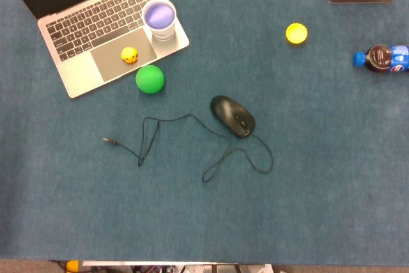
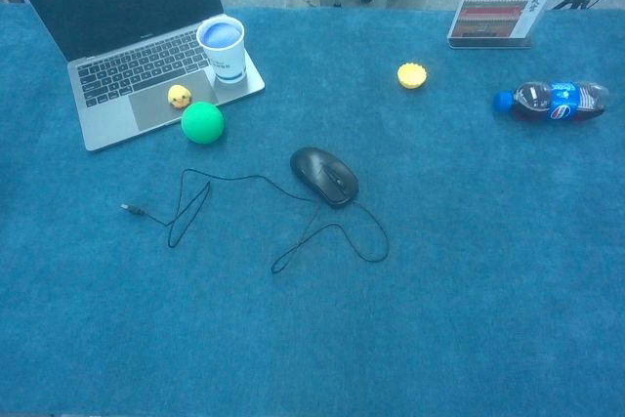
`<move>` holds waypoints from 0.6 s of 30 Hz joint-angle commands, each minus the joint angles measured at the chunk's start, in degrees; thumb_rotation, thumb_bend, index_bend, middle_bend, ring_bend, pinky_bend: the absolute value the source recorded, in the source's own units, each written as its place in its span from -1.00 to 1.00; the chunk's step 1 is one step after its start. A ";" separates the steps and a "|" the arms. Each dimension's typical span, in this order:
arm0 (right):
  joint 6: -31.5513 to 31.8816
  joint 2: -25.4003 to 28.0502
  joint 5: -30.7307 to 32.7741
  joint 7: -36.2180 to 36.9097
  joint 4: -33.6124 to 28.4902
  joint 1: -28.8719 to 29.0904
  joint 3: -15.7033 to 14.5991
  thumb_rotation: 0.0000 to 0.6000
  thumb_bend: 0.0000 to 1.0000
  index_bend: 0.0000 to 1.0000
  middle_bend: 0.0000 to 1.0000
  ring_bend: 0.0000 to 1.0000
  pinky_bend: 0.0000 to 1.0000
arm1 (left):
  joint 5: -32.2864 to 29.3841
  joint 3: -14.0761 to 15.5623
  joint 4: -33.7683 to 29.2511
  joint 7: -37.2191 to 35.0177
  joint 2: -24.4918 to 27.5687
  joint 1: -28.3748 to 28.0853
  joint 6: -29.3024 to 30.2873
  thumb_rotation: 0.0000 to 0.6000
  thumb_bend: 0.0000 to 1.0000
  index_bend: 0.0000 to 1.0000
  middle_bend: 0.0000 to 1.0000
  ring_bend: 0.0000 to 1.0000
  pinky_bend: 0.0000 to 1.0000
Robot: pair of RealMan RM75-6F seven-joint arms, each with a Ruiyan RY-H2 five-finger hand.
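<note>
A black mouse (image 1: pixel 232 116) lies mid-table, its cable (image 1: pixel 185 139) looping loose to the left toward a green ball (image 1: pixel 150 78) touching the laptop (image 1: pixel 96 36). Neither hand appears in either view, so their state cannot be told. Likely hazards: the trailing cable snagging, or a knock tipping the cup (image 1: pixel 159 20) onto the keyboard.

Pepsi logo on the bottle (image 2: pixel 553 102) label
</note>
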 commanded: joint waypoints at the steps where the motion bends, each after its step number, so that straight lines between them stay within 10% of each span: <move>1: 0.03 0.00 -0.05 -0.08 -0.09 0.05 0.06 1.00 -0.26 0.22 -0.10 -0.29 -0.16 | -0.09 -0.04 0.03 0.00 0.05 -0.05 -0.11 1.00 -0.09 -0.49 -0.59 -0.76 -0.84; 18: -0.20 0.32 -0.66 -0.58 -0.90 0.44 0.05 1.00 -0.25 0.22 -0.10 -0.29 -0.16 | 2.97 -1.03 -1.68 -2.02 4.44 -6.03 -7.34 1.00 -0.09 -0.49 -0.53 -0.71 -0.82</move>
